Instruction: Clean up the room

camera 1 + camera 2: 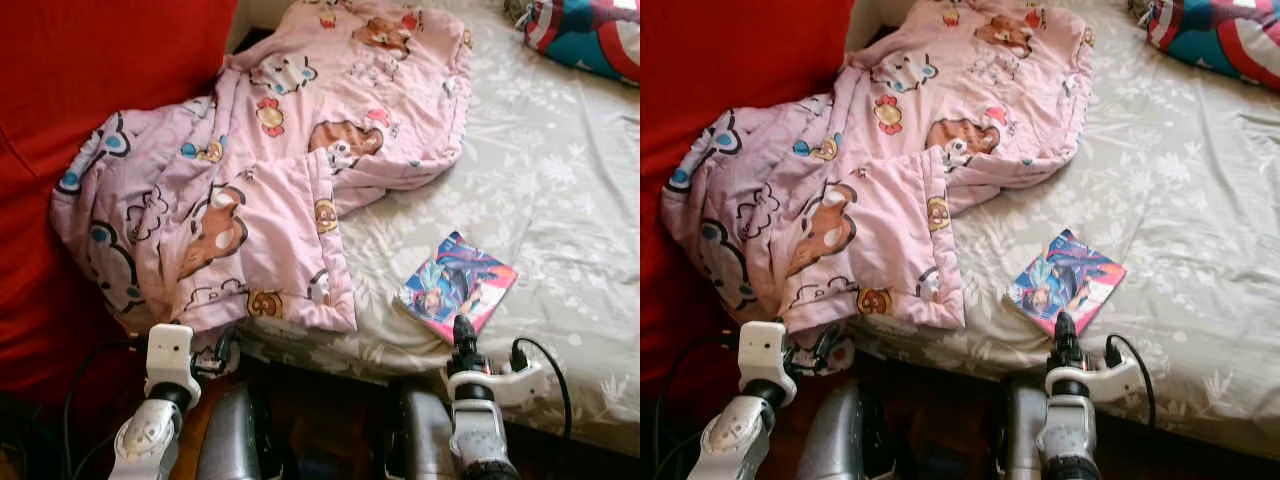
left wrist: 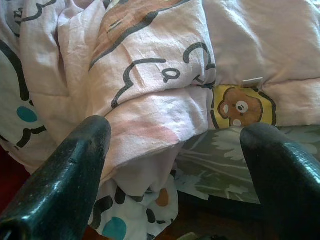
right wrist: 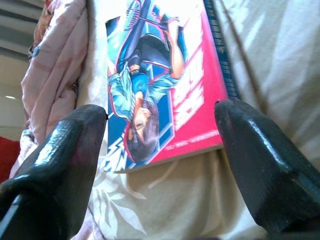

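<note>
Lining up on the book (image 1: 456, 285), the right gripper (image 3: 160, 145) hovers at the bed's near edge with its fingers (image 3: 65, 165) spread wide, one either side of the cover and touching nothing, so it's released and holding nothing, and the spacing looks like a set-up for a pinch across the book's width. The book lies flat on the grey floral sheet (image 1: 540, 180), just in from that near edge, its bright cover up and one corner pointing back at the robot, so it's the easiest loose thing to reach. Over on the other side, the left gripper (image 2: 175, 165) sits at the near left corner of the bed, open too, fingers apart with a fold of the pink quilt (image 1: 250, 190) bulging between them but not clamped. My read is it's parked there ready to take the hem. The quilt is heaped across the left half of the bed, rumpled, one flap drooping over the near edge, its far end running up toward the head of the bed and its left side bunched against the red surface (image 1: 110, 90) beside the bed. A blue and red cushion (image 1: 590, 35) sits in the far right corner. No box, basket or bin anywhere to drop things into, so where the book goes next is an open question. Tidying looks barely started: book loose, quilt unfolded.
</note>
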Controlling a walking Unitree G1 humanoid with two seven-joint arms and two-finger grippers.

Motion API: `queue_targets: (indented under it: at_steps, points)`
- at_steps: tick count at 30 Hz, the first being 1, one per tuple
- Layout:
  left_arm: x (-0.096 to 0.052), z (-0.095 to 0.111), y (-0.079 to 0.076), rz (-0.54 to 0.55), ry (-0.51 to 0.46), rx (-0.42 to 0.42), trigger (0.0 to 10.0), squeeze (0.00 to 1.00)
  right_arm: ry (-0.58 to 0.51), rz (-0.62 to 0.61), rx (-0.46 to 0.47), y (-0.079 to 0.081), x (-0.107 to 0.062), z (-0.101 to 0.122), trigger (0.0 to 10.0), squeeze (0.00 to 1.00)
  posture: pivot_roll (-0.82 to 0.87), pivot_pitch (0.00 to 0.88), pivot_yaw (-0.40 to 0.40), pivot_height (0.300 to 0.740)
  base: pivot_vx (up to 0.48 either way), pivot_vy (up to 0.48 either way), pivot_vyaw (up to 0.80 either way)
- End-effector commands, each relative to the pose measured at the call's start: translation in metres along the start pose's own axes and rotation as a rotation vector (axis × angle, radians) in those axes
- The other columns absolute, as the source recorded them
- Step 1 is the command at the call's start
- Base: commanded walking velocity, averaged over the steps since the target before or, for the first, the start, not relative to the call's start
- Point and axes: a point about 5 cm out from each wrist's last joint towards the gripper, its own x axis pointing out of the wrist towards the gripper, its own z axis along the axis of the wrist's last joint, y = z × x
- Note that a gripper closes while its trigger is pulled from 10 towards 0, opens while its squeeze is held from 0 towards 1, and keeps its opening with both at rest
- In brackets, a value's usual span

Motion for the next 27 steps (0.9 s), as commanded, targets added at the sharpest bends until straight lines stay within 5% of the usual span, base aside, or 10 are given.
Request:
queue_targets:
  at_steps: [1, 13, 27]
  points:
    - [-0.005, -0.003, 0.002, 0.002, 0.017, 0.008, 10.0, 0.0, -0.005, -0.019, 0.008, -0.006, -0.004, 0.001, 10.0, 0.0, 0.06, 0.225, -0.008, 0.58, 0.0, 0.0, 0.0]
    - [-0.014, -0.006, 0.002, 0.0, 0.034, 0.013, 10.0, 0.0, -0.067, -0.044, -0.003, -0.012, 0.0, 0.025, 10.0, 0.0, 0.06, 0.257, 0.002, 0.58, 0.0, 0.0, 0.0]
    - [-0.033, -0.008, 0.006, 0.001, 0.067, 0.028, 10.0, 0.0, -0.042, 0.023, 0.018, 0.011, 0.022, 0.029, 10.0, 0.0, 0.09, 0.312, 0.014, 0.58, 0.0, 0.0, 0.0]
